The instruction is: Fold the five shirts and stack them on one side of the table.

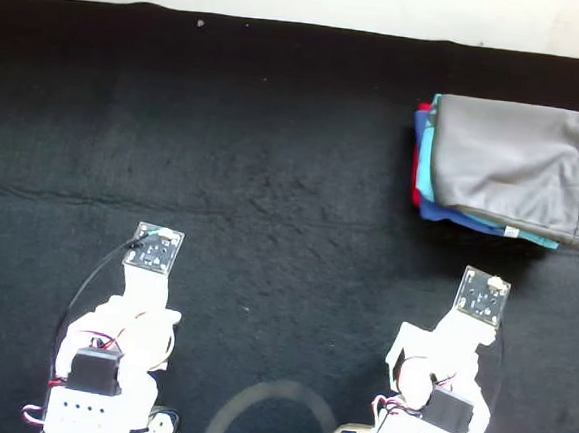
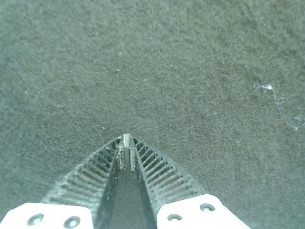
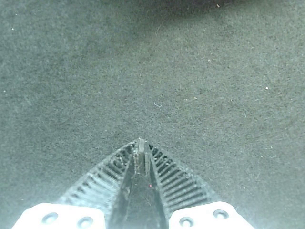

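Black felt surface [image 1: 274,155] runs across the whole high view, with a pale wall strip along the far edge. Stack of shirts [image 1: 514,169] sits at the far corner of one side, and all the cloth in view is in that pile.

Grey shirt [image 1: 519,164] is on top, folded to a rough rectangle with the hem edge facing out. Under it a teal layer [image 1: 427,167], a blue layer [image 1: 440,213] and a red layer [image 1: 418,176] peek out at the edge. That makes four colours I can count. A fifth can't be confirmed from here and may be hidden inside the pile.

Two arms are parked at the near edge. One arm [image 1: 118,354] is well apart from the stack. The other arm [image 1: 447,379] is on the stack's side, near it but not touching.

Left hand [image 2: 126,143] is closed, tips meeting, gripping nothing, over bare felt. Right hand [image 3: 139,145] is the same: tips together, nothing held, bare felt below.

Judgement: folding and stacking look done or very nearly done. If anything is left, it is tidying the stack, since the lower layers stick out unevenly on the inner side and the near corner. The shirt count stays unverified.
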